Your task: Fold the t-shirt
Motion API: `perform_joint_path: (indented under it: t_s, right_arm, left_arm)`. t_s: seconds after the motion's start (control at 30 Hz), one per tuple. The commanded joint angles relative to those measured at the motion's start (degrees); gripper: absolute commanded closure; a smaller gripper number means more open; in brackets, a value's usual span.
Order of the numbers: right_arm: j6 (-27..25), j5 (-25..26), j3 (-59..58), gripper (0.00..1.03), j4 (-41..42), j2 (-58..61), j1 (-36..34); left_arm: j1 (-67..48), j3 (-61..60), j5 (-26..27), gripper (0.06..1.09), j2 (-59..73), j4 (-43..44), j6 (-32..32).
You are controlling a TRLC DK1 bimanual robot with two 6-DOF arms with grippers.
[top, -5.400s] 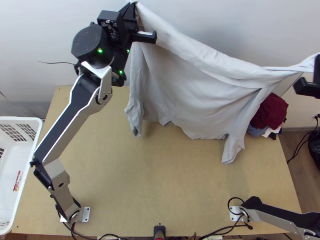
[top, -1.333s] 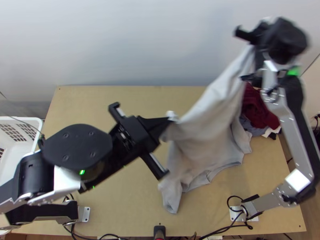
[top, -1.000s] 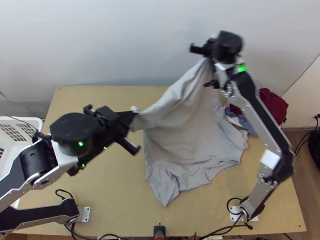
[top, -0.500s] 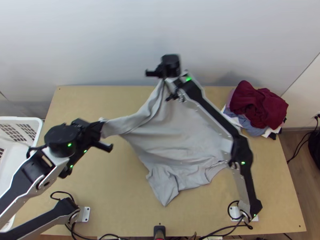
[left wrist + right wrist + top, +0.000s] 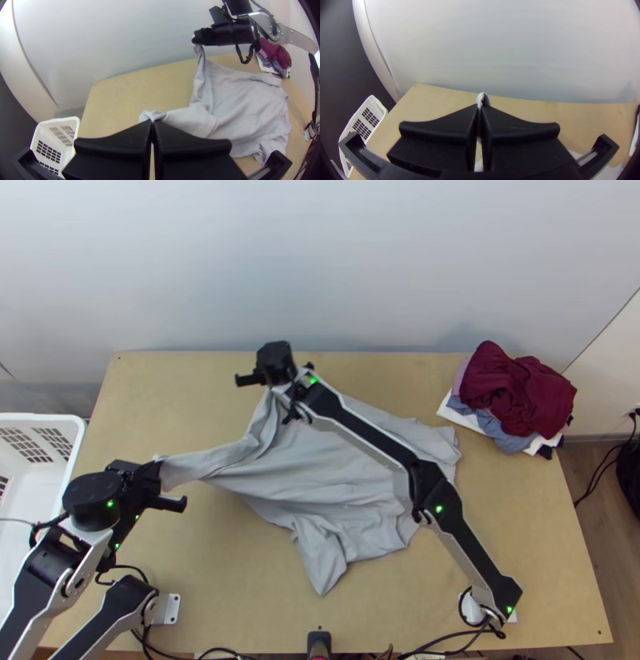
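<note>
At left gripper [image 5: 152, 473], right gripper [image 5: 259, 377], held t-shirt [image 5: 320, 470]

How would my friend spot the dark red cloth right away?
Find the wooden table, then the heap of clothes at its far right corner. The dark red cloth lies bunched on top, while blue-grey and white cloths peek out underneath.

Your top view: basket [image 5: 32, 488], beside the tabletop's [image 5: 200, 580] left edge, cut off; shirt [image 5: 308, 480], partly hidden behind right arm [image 5: 460, 516]; left arm [image 5: 36, 588], cut off, lower left.
</note>
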Motion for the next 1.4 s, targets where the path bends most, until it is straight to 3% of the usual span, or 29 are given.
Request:
perform_joint_path:
  t_s: [0.0, 0.13, 0.17, 0.3, 0.37, 0.43, 0.47, 0.5, 0.6, 0.67, 0.9, 1.03, 1.2, 1.37]
  right_arm:
    - [0.24, 2.53, 0.53, 1.00, 5.64, 3.36, 2.71]
    - [0.24, 5.43, 0.53, 1.00, 7.66, 3.80, 2.80]
    - [0.33, 6.49, 0.53, 0.94, 8.01, 3.89, 2.71]
    - [1.38, 9.56, 0.35, 0.25, 7.84, 3.19, 2.54]
    - [1.38, 10.27, -0.27, 0.06, 7.49, 2.22, 2.36]
    - [1.38, 11.06, -0.88, 0.04, 7.31, 0.82, 2.19]
    - [1.38, 11.67, -1.50, 0.04, 7.22, -0.06, 2.19]
    - [1.29, 12.11, -1.94, 0.04, 6.96, -1.03, 2.10]
    - [1.12, 12.11, -3.61, 0.04, 5.64, -4.90, 0.69]
    - [1.12, 12.11, -5.45, 0.04, 4.41, -8.50, -1.06]
    - [0.06, 12.03, -12.57, 0.04, -7.02, -22.21, -7.74]
    - [0.06, 11.06, -20.66, 0.04, -8.86, -32.58, -10.65]
    - [-1.26, 10.88, -31.12, 0.04, -10.44, -43.92, -13.19]
    - [-1.43, 10.88, -38.67, 0.04, -11.41, -52.18, -17.59]
  left_arm:
    - [8.16, -5.80, 0.33, 1.05, -4.01, 0.00, 1.20]
    - [10.18, -8.26, 0.33, 1.05, -3.92, 2.20, 0.93]
    - [10.44, -9.05, 0.33, 1.05, -3.92, 2.99, 0.50]
    - [10.88, -11.34, 0.33, 1.05, -3.22, 4.13, -5.66]
    - [11.85, -12.39, 0.33, 1.05, -3.13, 4.57, -10.05]
    - [11.94, -13.01, 0.33, 1.04, -3.22, 5.54, -12.42]
    - [12.03, -13.18, 0.33, 0.97, -3.31, 6.06, -13.66]
    - [12.03, -13.27, 0.42, 0.86, -3.31, 6.85, -14.18]
    - [12.38, -12.39, 1.03, 0.30, -1.46, 7.38, -15.68]
    - [15.10, -10.63, 2.44, 0.11, 1.61, 6.33, -16.82]
    - [22.57, -3.60, 9.65, 0.11, 8.38, 6.06, -19.72]
    - [15.98, 2.02, 11.23, 0.11, 18.75, 8.17, -24.20]
    - [7.72, 9.49, 10.88, 0.10, 34.13, 15.38, -24.64]
    - [1.04, 21.45, 10.79, 0.10, 50.92, 15.82, -24.99]
